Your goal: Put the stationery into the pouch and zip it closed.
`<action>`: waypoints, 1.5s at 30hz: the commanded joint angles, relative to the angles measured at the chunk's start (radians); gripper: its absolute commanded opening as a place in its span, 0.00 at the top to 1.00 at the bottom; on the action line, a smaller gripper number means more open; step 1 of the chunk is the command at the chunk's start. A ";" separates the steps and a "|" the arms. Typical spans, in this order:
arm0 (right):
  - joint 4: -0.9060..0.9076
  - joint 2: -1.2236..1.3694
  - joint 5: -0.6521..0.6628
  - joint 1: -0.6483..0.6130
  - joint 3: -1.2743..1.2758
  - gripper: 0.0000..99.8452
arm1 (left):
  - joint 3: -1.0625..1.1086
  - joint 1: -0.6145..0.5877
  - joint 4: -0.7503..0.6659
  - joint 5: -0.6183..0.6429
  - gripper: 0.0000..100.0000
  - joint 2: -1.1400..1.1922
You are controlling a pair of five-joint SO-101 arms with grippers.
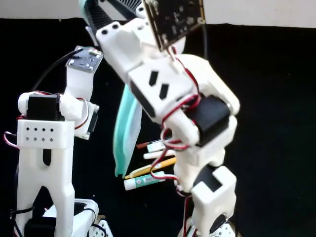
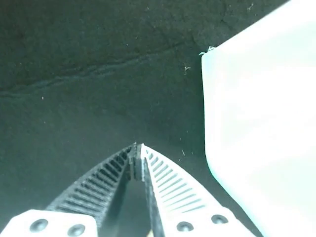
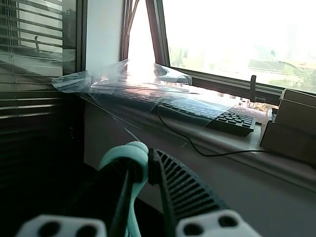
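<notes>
Right wrist view has the right gripper (image 3: pixel 146 157) clamped on the rolled rim of the pale teal translucent plastic pouch (image 3: pixel 124 154), lifted toward a window. In the high view the pouch hangs in the air above the black cloth table (image 1: pixel 276 98), just beside the stationery (image 1: pixel 150 168): pens, a yellow pencil and a white glue stick lying loose on the cloth. The left gripper (image 2: pixel 137 148) is pressed closed on nothing, near the pouch's side. Loading looks not yet begun. Next, I judge, the left fingers must open and take a pen while the pouch mouth is presented.
</notes>
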 commanded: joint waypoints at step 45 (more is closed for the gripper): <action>-0.265 0.111 0.011 0.027 0.035 0.99 | 0.578 0.153 0.018 -0.537 0.99 -0.016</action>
